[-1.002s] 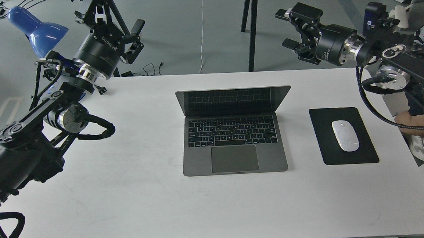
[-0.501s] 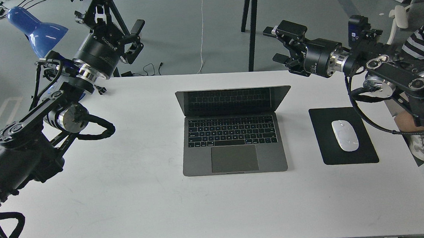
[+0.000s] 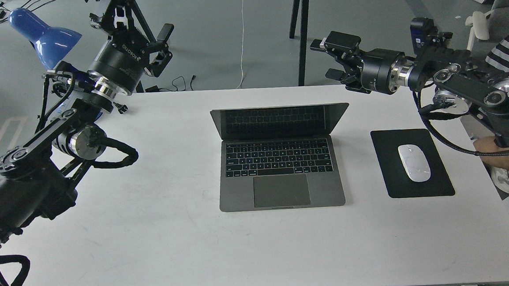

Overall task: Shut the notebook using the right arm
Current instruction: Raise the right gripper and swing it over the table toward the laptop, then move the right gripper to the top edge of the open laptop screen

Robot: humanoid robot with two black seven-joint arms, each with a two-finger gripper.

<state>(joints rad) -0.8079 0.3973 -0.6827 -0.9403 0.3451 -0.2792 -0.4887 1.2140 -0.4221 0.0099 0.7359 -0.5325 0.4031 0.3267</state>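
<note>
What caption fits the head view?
Right pincer, open, in the air beyond the open laptop; left pincer raised aside; mouse on its pad.

Matt grey metal notebook (image 3: 281, 176), glossy white plastic mouse (image 3: 414, 163) on matt black pad (image 3: 434, 185), smooth white table (image 3: 154, 237).

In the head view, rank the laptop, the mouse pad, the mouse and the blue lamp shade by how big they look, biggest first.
1. Laptop, clearly the largest.
2. Mouse pad.
3. Blue lamp shade, though it sits farther back and partly behind the arm, so its rank against the pad is unsure.
4. Mouse, smallest.
</note>
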